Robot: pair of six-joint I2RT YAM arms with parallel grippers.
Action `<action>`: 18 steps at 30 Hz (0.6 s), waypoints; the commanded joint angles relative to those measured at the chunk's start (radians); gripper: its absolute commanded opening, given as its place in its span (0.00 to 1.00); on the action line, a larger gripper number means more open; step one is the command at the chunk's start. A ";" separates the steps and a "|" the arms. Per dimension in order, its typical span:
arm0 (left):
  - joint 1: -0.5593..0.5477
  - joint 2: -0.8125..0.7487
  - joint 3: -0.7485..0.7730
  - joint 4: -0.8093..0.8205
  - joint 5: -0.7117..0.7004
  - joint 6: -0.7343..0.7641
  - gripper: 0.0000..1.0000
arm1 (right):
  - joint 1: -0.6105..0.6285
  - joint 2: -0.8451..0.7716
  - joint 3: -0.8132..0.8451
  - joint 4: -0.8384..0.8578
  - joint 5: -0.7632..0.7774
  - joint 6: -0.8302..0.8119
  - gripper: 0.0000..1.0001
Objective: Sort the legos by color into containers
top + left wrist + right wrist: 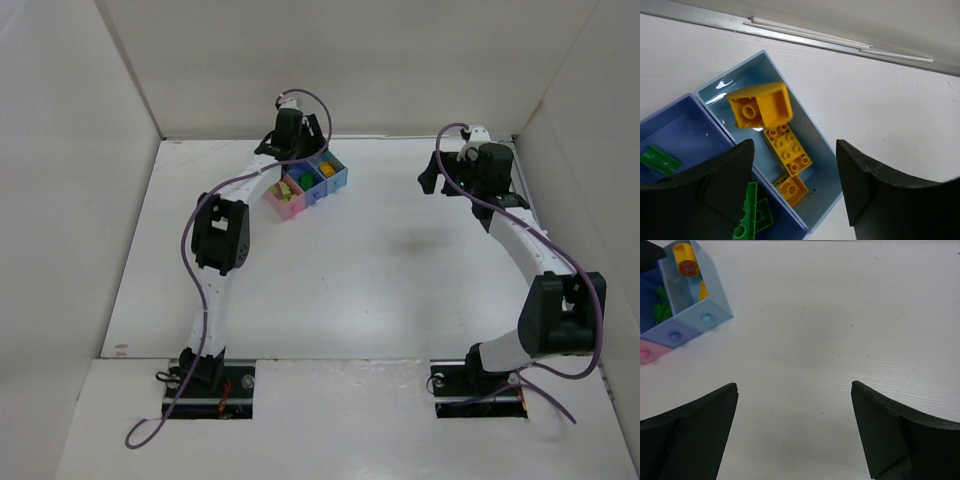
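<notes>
Legos (760,105) lay inside the containers (675,335); the left pincer (794,155) hovered above them, gaping and empty, the right pincer (794,387) likewise over the surface (840,315).

My top camera sits high behind the near edge of the table (340,290) and looks down on all of it from far off. My left wrist camera hangs close over the light blue bin (810,132), facing down at a slant, I think. My right wrist camera looks across the table from farther back. All three see the bins (690,322).
</notes>
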 commanded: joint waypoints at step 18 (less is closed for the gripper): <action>-0.020 -0.978 -0.767 0.078 -0.249 0.039 1.00 | -0.016 -0.136 -0.051 0.047 0.056 0.041 1.00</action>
